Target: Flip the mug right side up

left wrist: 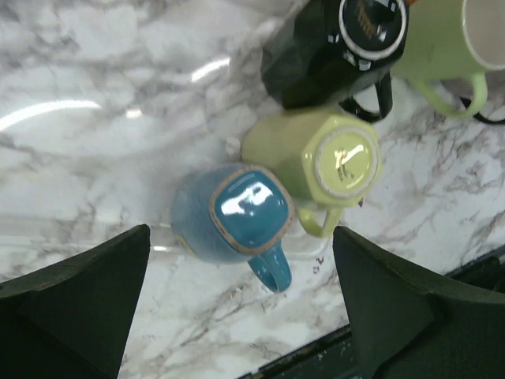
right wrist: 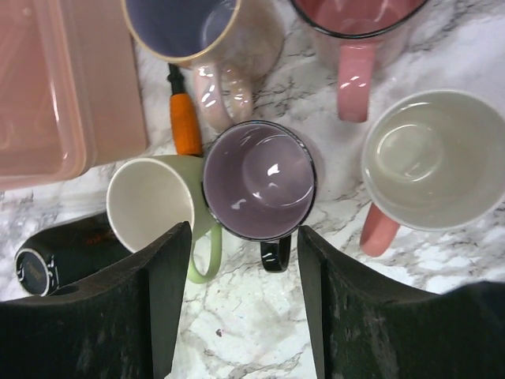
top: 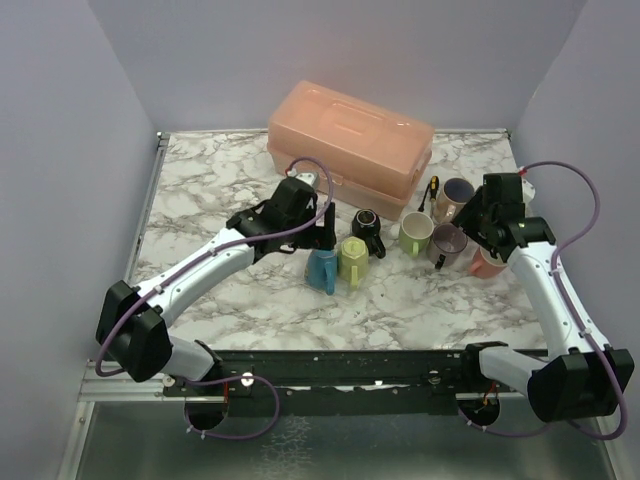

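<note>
Your left gripper (left wrist: 241,230) hovers, fingers apart, over the upside-down blue mug (left wrist: 245,209); right gripper (right wrist: 243,233) gapes too; next, descend and clamp.

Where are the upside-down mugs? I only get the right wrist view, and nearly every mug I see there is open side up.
Observer: Two stand outside your view, in front of the left arm: a blue mug and a yellow-green mug, close together and both base up.
Operator: Is anything reaching for them?
Observer: Yes. The left tool hovers right above the blue mug, with its fingers wide open on either side and nothing held.
</note>
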`<state>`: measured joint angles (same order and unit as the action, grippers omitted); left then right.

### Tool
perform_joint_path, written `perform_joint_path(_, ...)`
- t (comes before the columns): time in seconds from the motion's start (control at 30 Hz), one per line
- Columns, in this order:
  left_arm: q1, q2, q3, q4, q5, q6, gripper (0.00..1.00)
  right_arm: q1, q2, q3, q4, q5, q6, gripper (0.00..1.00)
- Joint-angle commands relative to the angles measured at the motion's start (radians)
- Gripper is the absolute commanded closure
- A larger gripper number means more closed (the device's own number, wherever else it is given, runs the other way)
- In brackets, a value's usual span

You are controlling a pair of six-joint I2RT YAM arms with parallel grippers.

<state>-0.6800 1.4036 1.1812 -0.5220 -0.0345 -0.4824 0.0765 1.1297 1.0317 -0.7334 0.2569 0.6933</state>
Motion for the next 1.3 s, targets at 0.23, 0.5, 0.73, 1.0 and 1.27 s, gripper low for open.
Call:
perform_joint_path(0.23,-0.144,-0.050,-0.162,-0.057,-0.016,-0.242,0.01,-0.004,-0.003,-0.062,0.078,-0.156,-0.089,0.40)
perform_joint_path(0.5,-0.147,0.017,-0.151,-0.052,-0.171,-0.173,0.07,-0.004,-0.047,-0.095,0.058,-0.154,-0.080,0.39)
perform_joint_path(0.73,-0.144,0.074,-0.136,-0.070,-0.197,-0.072,0.09,-0.003,-0.032,-0.040,0.002,-0.190,-0.067,0.40)
perform_joint_path(1.0,-0.107,0.076,-0.136,-0.082,-0.266,-0.043,0.26,-0.004,-0.091,-0.090,0.019,-0.196,-0.007,0.40)
perform_joint_path(1.27,-0.095,0.150,-0.086,-0.074,-0.231,0.025,0.36,-0.005,-0.063,-0.082,0.031,-0.198,-0.022,0.40)
